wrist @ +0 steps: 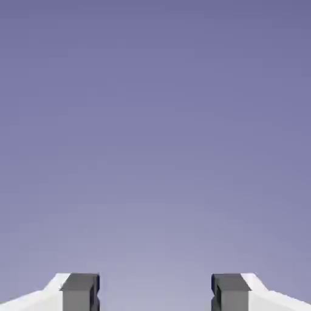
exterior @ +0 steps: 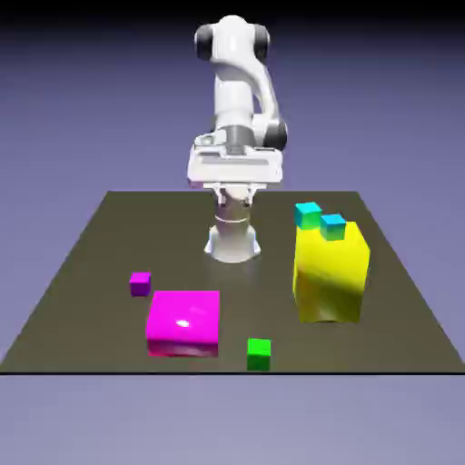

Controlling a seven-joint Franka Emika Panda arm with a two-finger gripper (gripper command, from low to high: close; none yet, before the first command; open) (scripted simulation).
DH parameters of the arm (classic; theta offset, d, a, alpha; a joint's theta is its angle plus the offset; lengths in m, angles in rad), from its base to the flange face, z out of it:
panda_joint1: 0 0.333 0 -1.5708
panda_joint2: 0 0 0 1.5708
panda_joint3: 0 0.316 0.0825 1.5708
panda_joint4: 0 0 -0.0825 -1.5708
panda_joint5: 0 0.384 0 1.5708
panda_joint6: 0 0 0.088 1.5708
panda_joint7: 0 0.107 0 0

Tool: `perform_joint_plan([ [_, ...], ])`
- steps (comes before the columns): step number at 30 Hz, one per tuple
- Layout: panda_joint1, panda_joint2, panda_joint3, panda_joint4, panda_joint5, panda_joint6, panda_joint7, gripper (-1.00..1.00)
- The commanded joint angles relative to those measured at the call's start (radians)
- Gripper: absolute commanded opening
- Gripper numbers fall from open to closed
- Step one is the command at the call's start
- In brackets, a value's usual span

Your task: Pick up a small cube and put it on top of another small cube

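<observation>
My pincer stands wide and empty, well above the surface, so I'd take the small green cube near its front edge by two flat opposite faces; it looks light and rigid.

There are four small cubes on the table. One is a small purple cube, at about nine o'clock from the table's middle. One is a small green cube, at about six o'clock, close to the front edge. Two are small blue-green cubes, one and another, both sitting on top of the tall block at about three o'clock. There are two big blocks. One is a flat pink block, at about seven o'clock. One is a tall yellow block. There is one robot arm, at twelve o'clock, and it has two grey fingertips.
</observation>
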Motion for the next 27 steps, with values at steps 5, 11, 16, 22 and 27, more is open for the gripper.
perform_joint_plan([
  [5,-0.181,0.13,-0.006,0.028,0.06,-0.109,0.079,0.0],
  [11,-0.399,0.286,-0.014,0.062,0.133,-0.241,0.175,0.0],
  [16,-0.58,0.416,-0.02,0.09,0.193,-0.35,0.254,0.0],
  [22,-0.797,0.572,-0.028,0.124,0.265,-0.481,0.349,0.0],
  [27,-0.886,0.669,-0.017,0.138,0.313,-0.497,0.371,0.0],
])
